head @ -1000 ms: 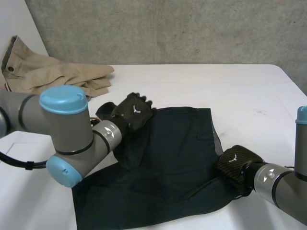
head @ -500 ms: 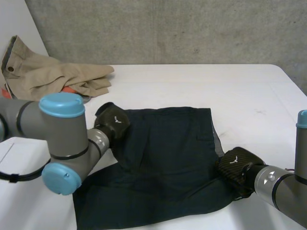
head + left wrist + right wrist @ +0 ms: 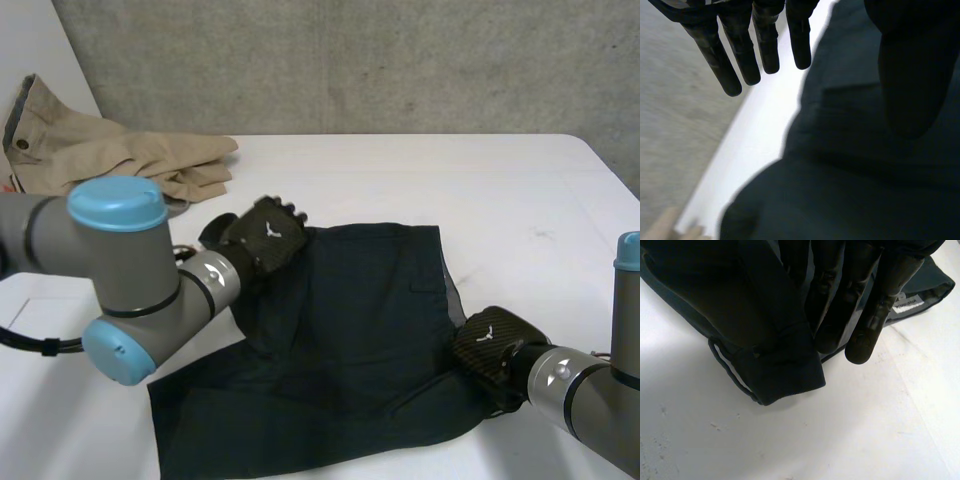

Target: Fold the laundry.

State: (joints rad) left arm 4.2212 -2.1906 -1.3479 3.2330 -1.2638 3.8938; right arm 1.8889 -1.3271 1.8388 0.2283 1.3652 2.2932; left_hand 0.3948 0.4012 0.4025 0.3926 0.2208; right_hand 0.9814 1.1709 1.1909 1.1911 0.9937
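A dark garment point(image 3: 350, 340) lies spread flat on the white table point(image 3: 520, 200). My left hand point(image 3: 265, 235) hovers over its far left corner, open. In the left wrist view its fingers point(image 3: 740, 55) are straight and spread from the thumb above the dark cloth point(image 3: 850, 150). My right hand point(image 3: 488, 350) is at the garment's right edge near the front. In the right wrist view its straight fingers point(image 3: 860, 315) pinch the hemmed edge point(image 3: 775, 355) against the thumb, which shows in front of the cloth, and that edge is lifted a little off the table.
Beige trousers point(image 3: 120, 155) lie heaped at the table's back left corner. A grey concrete wall point(image 3: 400, 60) runs behind the table. Bare white table lies to the right of and behind the garment. A white label point(image 3: 910, 305) shows inside the dark cloth.
Half a second ago my left hand was curled low at the garment's far left corner; now it is raised and open again. The right hand has kept its pinch in place.
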